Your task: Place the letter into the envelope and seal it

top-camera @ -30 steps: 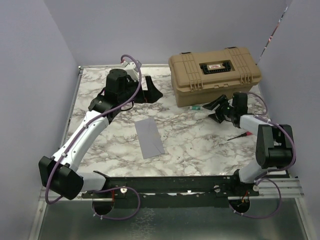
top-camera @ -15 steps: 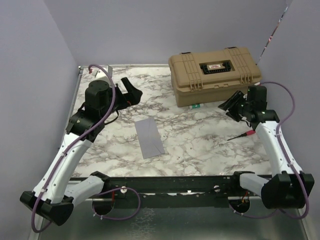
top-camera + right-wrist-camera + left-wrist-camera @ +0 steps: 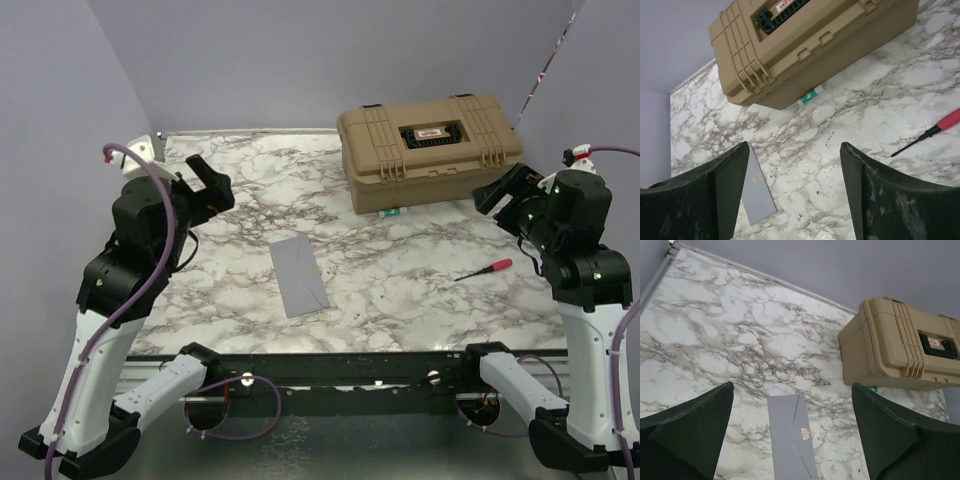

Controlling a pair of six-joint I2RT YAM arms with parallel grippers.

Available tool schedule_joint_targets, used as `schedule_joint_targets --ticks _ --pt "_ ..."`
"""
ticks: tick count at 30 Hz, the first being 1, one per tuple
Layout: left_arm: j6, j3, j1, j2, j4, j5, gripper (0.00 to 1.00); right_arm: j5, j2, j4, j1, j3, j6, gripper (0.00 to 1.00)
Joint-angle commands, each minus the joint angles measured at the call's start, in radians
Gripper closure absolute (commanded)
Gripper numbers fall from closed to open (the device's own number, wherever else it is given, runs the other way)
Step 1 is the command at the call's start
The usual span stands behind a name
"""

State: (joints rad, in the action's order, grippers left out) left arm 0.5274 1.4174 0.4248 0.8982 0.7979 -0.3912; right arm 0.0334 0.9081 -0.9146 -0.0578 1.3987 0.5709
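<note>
The envelope (image 3: 300,275) lies flat near the middle of the table (image 3: 400,270) with its flap folded down; the letter is not seen. It is judged thin, light, limp paper, best pinched at an edge. The left end effector (image 3: 205,185) and right end effector (image 3: 505,190) are spread wide above the table, and nothing is grasped.

White marble-patterned table (image 3: 400,285), blue-grey envelope (image 3: 298,276) lying flat at centre, tan toolbox (image 3: 428,150) at upper right, small green-and-white item (image 3: 392,212) at its front edge, red-handled screwdriver (image 3: 483,270) at right.
</note>
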Motion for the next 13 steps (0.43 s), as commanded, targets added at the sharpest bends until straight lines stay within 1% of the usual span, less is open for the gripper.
schedule_joint_targets --ticks 1,5,8,10,13 --pt "-0.037 0.063 -0.001 -0.059 0.113 -0.092 0.01 0.145 -0.041 -0.095 -0.023 0.038 -0.031 0.23" --pt "-0.028 0.082 -0.001 -0.091 0.167 -0.114 0.01 0.134 -0.067 -0.094 -0.026 0.034 -0.035 0.2" --pt "-0.033 0.077 -0.001 -0.123 0.221 -0.109 0.01 0.12 -0.099 -0.065 -0.032 0.001 -0.058 0.16" --pt "-0.038 0.08 -0.001 -0.14 0.252 -0.115 0.01 0.115 -0.122 -0.046 -0.033 -0.025 -0.064 0.16" --pt "-0.045 0.081 0.0 -0.156 0.262 -0.112 0.01 0.09 -0.129 -0.035 -0.036 -0.048 -0.095 0.13"
